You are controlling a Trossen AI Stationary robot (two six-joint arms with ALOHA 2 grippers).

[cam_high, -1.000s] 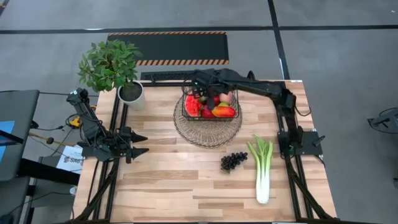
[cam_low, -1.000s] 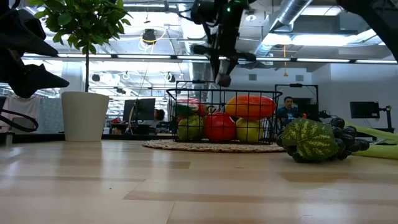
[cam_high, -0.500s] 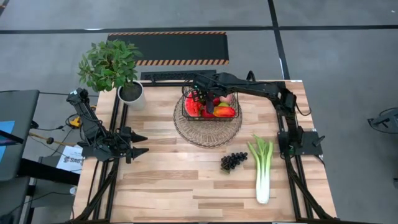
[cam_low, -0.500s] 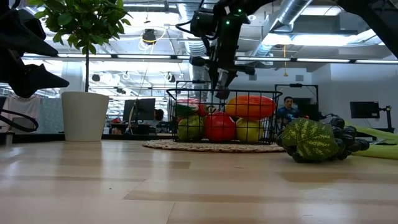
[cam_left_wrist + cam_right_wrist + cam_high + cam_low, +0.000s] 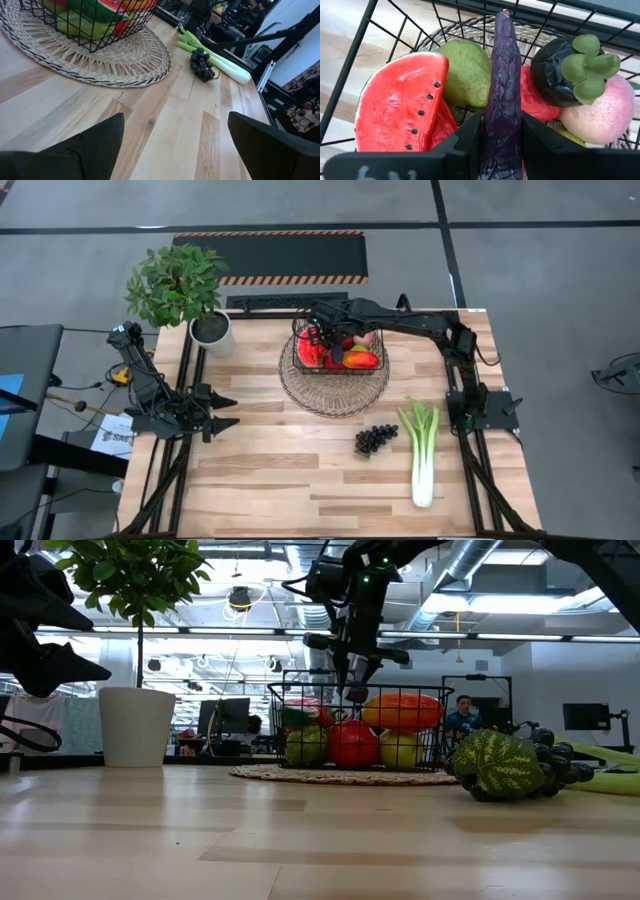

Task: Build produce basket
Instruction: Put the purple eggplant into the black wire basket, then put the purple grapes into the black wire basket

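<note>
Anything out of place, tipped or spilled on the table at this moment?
Nothing stands out. The basket sits upright on the round woven mat. The right tool holds a purple eggplant over the fruit inside. The grapes and leek lie on the table, not yet packed. The left tool waits open.

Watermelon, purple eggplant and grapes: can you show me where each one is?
watermelon slice [image 5: 402,107]: right wrist view, on its red flesh.
purple eggplant [image 5: 504,85]: right wrist view, mid-body, above the claw fingers.
dark grapes [image 5: 375,439]: high view, on the middle of the bunch, lying on the table.
</note>
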